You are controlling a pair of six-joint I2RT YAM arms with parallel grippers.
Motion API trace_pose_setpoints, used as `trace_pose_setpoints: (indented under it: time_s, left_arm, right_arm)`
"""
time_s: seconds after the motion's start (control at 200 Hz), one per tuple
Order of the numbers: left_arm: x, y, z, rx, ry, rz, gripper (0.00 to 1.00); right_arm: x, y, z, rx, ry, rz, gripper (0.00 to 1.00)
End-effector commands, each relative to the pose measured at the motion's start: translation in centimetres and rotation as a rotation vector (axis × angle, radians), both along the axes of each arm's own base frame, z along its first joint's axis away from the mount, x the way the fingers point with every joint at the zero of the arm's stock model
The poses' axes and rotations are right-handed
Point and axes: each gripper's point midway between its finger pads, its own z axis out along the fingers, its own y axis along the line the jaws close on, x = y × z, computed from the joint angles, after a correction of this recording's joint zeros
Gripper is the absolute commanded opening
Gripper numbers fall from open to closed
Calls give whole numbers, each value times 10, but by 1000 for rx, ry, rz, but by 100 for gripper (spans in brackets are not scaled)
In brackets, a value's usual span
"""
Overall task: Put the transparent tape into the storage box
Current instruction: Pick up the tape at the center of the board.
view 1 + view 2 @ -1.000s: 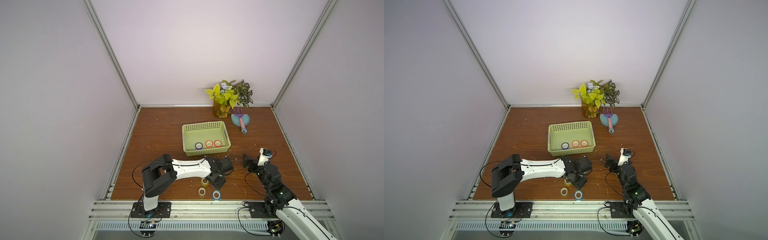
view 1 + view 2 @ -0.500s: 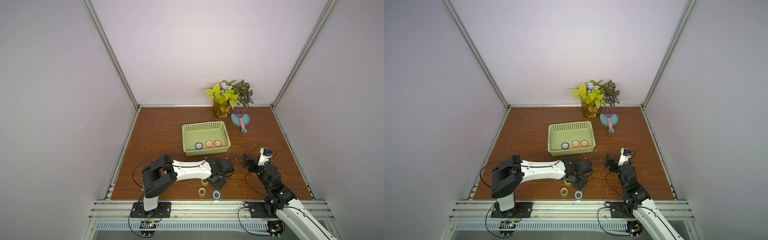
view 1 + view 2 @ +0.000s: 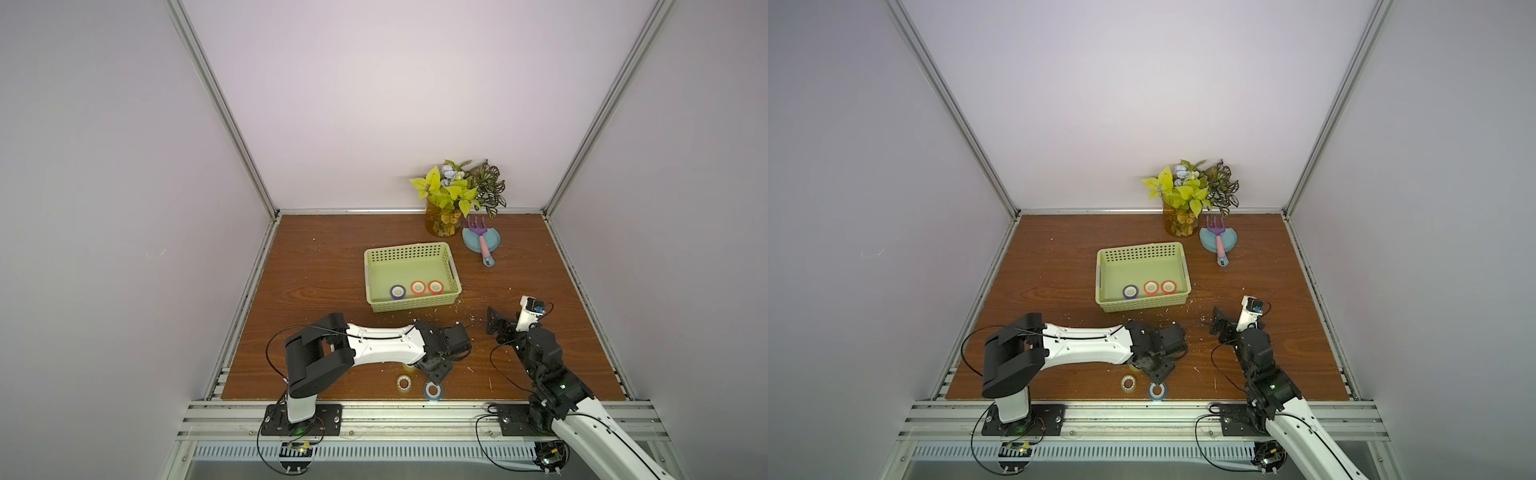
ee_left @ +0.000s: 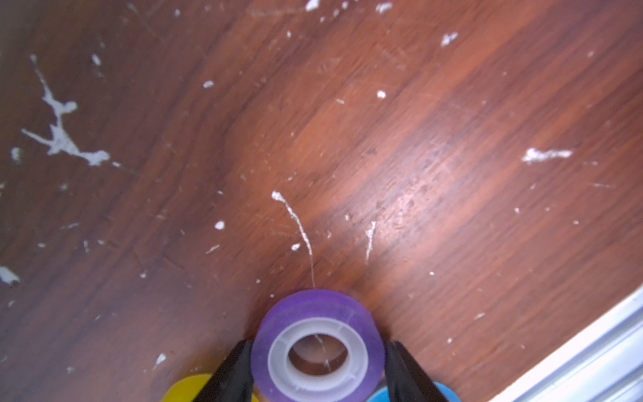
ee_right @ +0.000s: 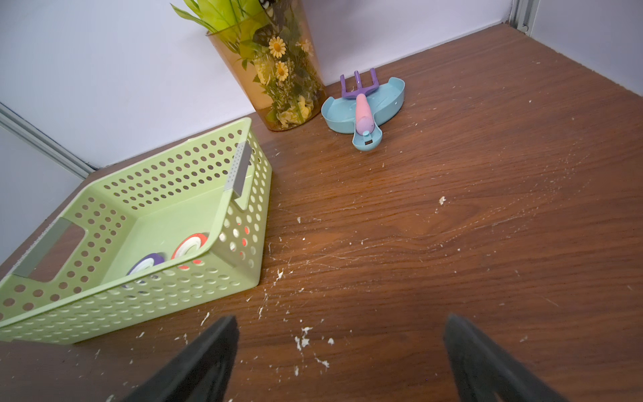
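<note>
Left tool [image 4: 318, 348] is closing around a purple tape roll [image 4: 315, 306] down near the front edge of the bench [image 4: 417, 139], with a yellow roll [image 4: 188, 388] and a blue roll [image 4: 447, 395] right beside it. Right tool [image 5: 341, 334] is wide apart over bare bench. The box [image 3: 409, 306] sits mid-bench, well away from the purple tape roll, with three rolls [image 3: 417, 287] inside.
</note>
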Motion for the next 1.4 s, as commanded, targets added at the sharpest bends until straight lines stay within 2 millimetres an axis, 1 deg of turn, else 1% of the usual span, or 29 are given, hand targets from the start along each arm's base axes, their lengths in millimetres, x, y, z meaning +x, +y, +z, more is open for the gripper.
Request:
trace_pose_setpoints:
  time_s: [0.0,0.26,0.37,0.535,0.721,0.956,1.146,1.281,1.391]
  left_arm:
    - [-23,32,-32,152,79,-7,56]
    - [-23,33,-35,176,63,-10,54]
    - [-20,30,-30,159,45,3,53]
    - [-7,16,-3,83,-3,27,53]
    - [14,10,24,4,-31,62,52]
    - [31,-1,62,-95,-70,65,52]
    - [51,2,88,-138,-115,86,52]
    - [73,10,106,-144,-165,115,52]
    - [96,19,122,-158,-220,146,52]
  right_arm:
    - [1,-1,1,11,-13,-9,99]
    - [1,-1,1,11,-13,-9,99]
    - [1,-1,1,11,-13,-9,99]
    - [1,-1,1,12,-13,-9,99]
    - [1,-1,1,14,-14,-10,99]
    - [1,-1,1,15,-14,-13,99]
    - [1,-1,1,14,-14,-11,99]
    - [1,-1,1,13,-14,-10,99]
    - [1,-1,1,13,-13,-11,99]
